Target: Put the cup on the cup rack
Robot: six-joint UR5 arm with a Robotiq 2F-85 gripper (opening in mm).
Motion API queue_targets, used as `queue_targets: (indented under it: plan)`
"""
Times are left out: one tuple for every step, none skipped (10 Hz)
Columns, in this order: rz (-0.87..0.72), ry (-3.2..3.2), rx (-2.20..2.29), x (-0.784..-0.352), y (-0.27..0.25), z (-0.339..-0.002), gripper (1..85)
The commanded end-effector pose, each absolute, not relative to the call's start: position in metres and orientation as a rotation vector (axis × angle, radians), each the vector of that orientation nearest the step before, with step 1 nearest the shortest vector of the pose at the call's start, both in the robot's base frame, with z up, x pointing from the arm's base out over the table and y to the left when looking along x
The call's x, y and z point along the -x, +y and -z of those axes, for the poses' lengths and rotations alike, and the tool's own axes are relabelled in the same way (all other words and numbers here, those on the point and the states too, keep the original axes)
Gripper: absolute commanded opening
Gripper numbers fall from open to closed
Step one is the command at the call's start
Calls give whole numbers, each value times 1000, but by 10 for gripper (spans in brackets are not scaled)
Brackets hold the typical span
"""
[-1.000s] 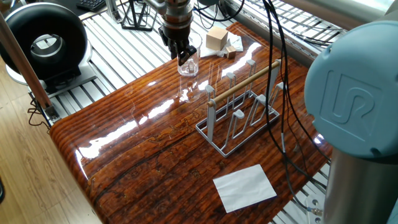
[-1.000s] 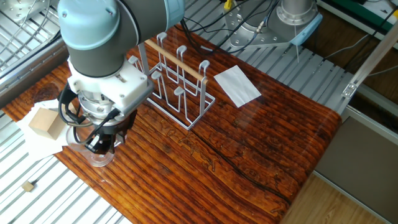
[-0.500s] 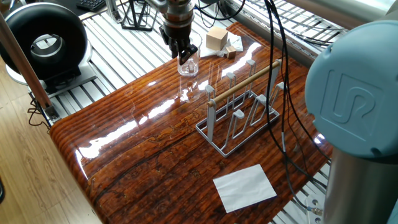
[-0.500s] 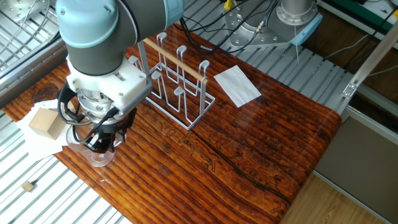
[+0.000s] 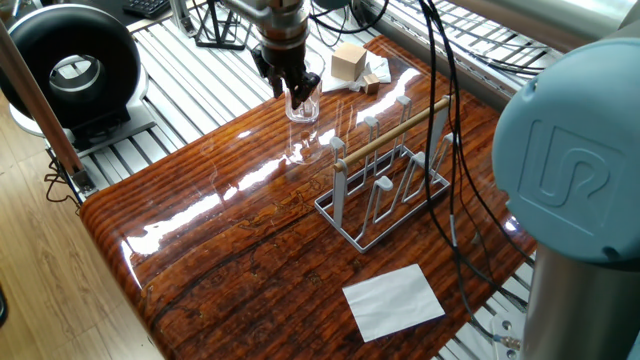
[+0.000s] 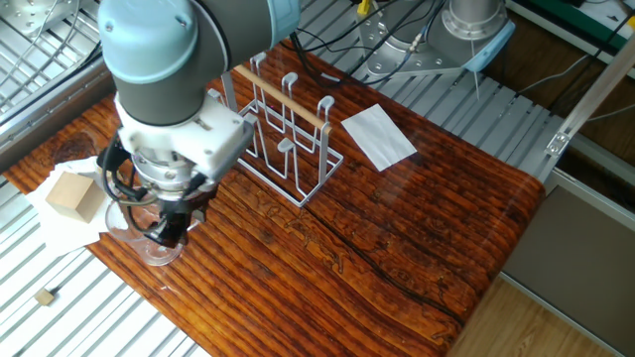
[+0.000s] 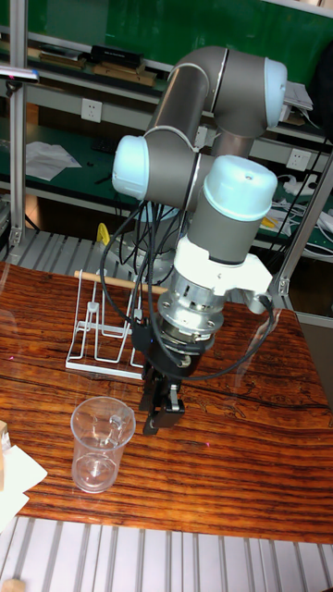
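A robotics lab or test cell. A grey-and-blue industrial arm [image 7: 199,185] works over a glossy wood-grain surface [image 5: 250,230] mounted on aluminium slatted framing [image 5: 190,80]. Loose black cables [image 5: 450,120] hang beside the arm. Behind the pincer [image 7: 163,407], metal shelving [image 7: 83,79] holds papers, with wall sockets [image 7: 91,110] and a green board [image 7: 185,23]. Left of the surface, a round black device [image 5: 70,65] sits over wooden flooring [image 5: 40,280].

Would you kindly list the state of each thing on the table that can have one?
cup: upright on the table, mouth up, empty.
gripper: beside the cup's rim; whether it grips the rim cannot be told.
cup rack: standing upright, no cup on its pegs.
white paper: lying flat.
wooden block: resting on paper.
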State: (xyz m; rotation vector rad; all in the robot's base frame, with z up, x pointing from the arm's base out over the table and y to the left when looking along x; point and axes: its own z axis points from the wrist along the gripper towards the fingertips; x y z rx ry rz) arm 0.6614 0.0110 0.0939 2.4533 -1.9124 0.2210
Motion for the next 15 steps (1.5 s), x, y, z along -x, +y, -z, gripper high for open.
queue_targets:
  plan:
    - [-259, -1734, -2556, -663, 7, -95, 430]
    - [-261, -1695, -2576, -662, 4, -93, 413]
    - [-266, -1654, -2592, -662, 1, -93, 410]
    - [-267, -1605, -2612, -662, -1, -93, 410]
    - [-248, -1585, -2622, -659, 0, -92, 410]
    - [-241, -1571, -2629, -657, -1, -92, 410]
    - [-233, -1565, -2635, -656, 0, -91, 410]
    - [-227, -1555, -2641, -655, 0, -91, 410]
    - [-226, -1543, -2648, -654, 0, -90, 410]
    - [-221, -1528, -2659, -654, 0, -89, 410]
    - [-220, -1515, -2669, -653, 0, -87, 410]
    - [-215, -1502, -2684, -653, 0, -84, 410]
    - [-212, -1488, -2693, -652, 0, -82, 410]
    - [-218, -1472, -2699, -651, -1, -81, 410]
    - [-219, -1473, -2705, -649, -3, -79, 410]
